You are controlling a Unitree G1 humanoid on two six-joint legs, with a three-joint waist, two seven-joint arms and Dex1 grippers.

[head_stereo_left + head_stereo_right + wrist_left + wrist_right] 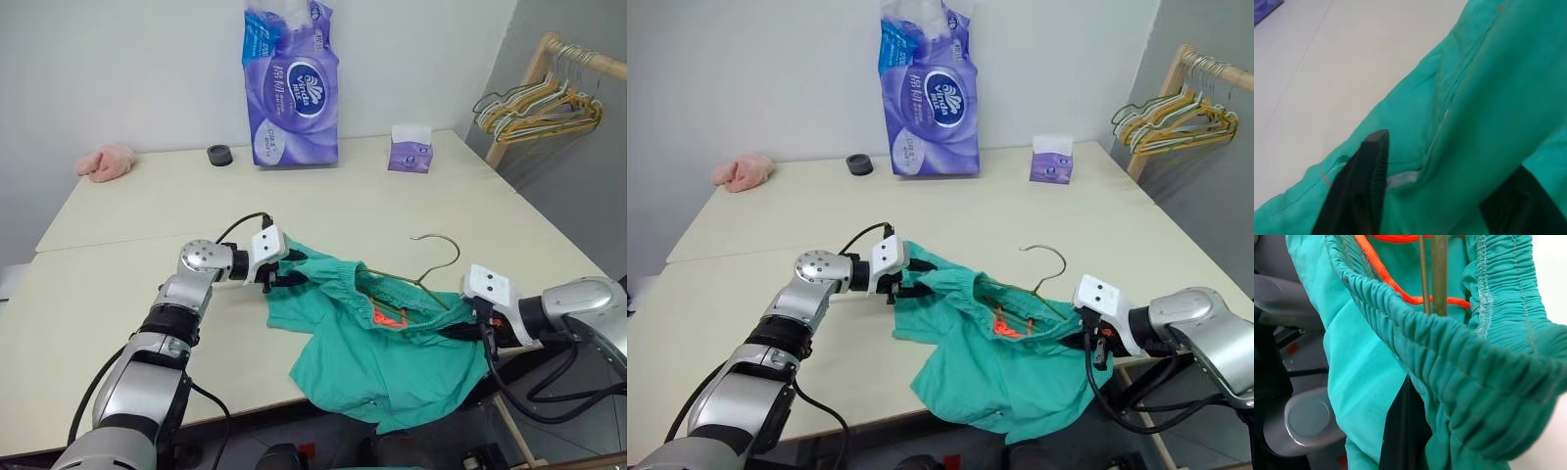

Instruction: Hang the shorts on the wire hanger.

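Now we're mid-threading: right gripper (472,328) pinched on shorts (392,362) and hanger (423,279), left gripper (290,274) parted around cloth; next, regrip.

The left end effector (1440,196) has its two black fingers (1364,186) spread apart, with a fold of the green shorts (1484,112) lying between them. Beyond the fabric, the pale desk (1327,73) stretches away.
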